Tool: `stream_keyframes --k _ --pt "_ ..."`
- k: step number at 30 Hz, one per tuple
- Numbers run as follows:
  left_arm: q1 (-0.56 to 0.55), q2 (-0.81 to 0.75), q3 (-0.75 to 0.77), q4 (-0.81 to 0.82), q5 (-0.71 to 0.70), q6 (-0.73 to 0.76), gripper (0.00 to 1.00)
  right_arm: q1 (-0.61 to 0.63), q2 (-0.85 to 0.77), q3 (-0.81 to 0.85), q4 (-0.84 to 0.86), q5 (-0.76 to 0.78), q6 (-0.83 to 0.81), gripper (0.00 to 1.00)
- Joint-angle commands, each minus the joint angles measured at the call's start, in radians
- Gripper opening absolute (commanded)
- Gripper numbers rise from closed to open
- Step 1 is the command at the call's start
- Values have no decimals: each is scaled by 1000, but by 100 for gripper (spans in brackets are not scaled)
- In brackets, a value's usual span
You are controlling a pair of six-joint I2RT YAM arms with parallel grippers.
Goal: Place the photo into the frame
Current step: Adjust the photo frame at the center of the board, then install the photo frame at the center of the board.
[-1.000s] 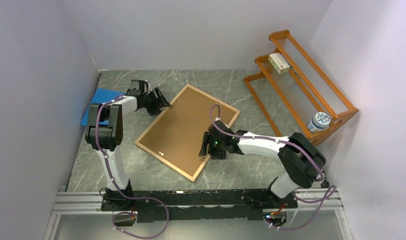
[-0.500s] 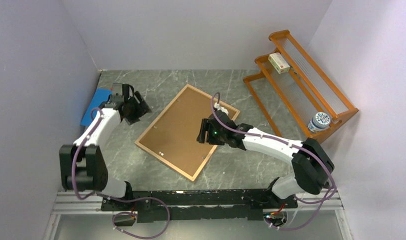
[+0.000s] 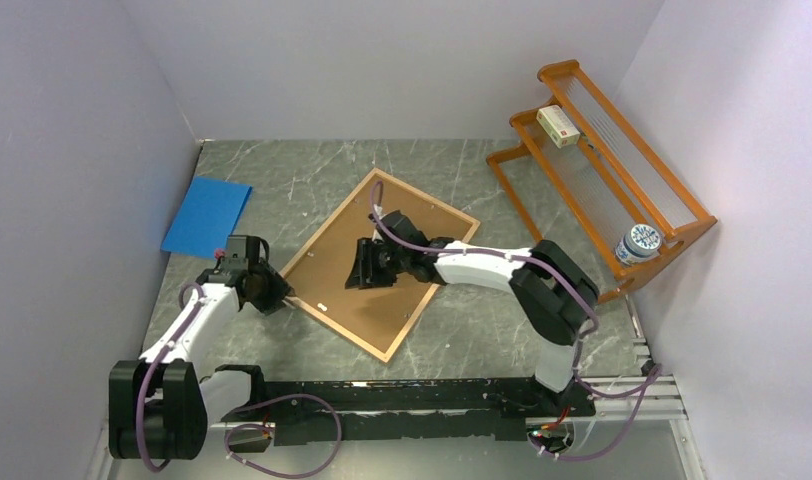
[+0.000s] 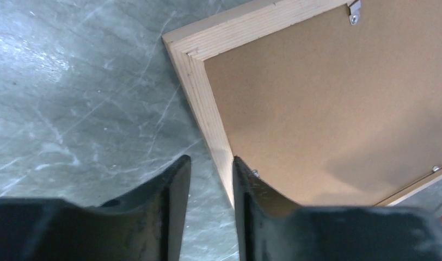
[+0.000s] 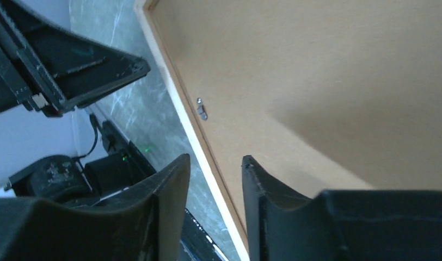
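The frame [image 3: 325, 233] lies face down in the middle of the table. Its light wooden border surrounds the brown backing panel [image 3: 422, 225]. The photo is not in view. My left gripper [image 3: 274, 296] is low at the frame's left corner, jaws open a little. In the left wrist view [image 4: 210, 159] the frame's border [image 4: 200, 87] runs into the gap next to the right finger [image 4: 246, 179]. My right gripper [image 3: 362, 268] hovers over the backing panel, open and empty. The right wrist view [image 5: 216, 157] shows the frame's near edge [image 5: 175, 92] below it.
A plain blue sheet [image 3: 207, 215] lies at the far left. An orange slatted rack [image 3: 622, 150] stands at the right with a small box [image 3: 558, 126] and a blue-white can [image 3: 638, 243]. White walls close in on three sides.
My left gripper has swung from beside the blue sheet toward the near side, down to the frame's left corner. My right gripper has moved left across the backing panel. The frame has not moved.
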Motion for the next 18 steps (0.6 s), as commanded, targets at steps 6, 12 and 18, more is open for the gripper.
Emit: stream_keyframes --k 6,12,18 --pt "-2 171 -13 170 80 23 27 67 169 149 116 -168 40 38" --pt "-2 265 21 219 86 59 27 92 248 223 85 -141 23 38" --pt "1 324 82 226 47 96 27 94 292 291 0 -10 -11 39"
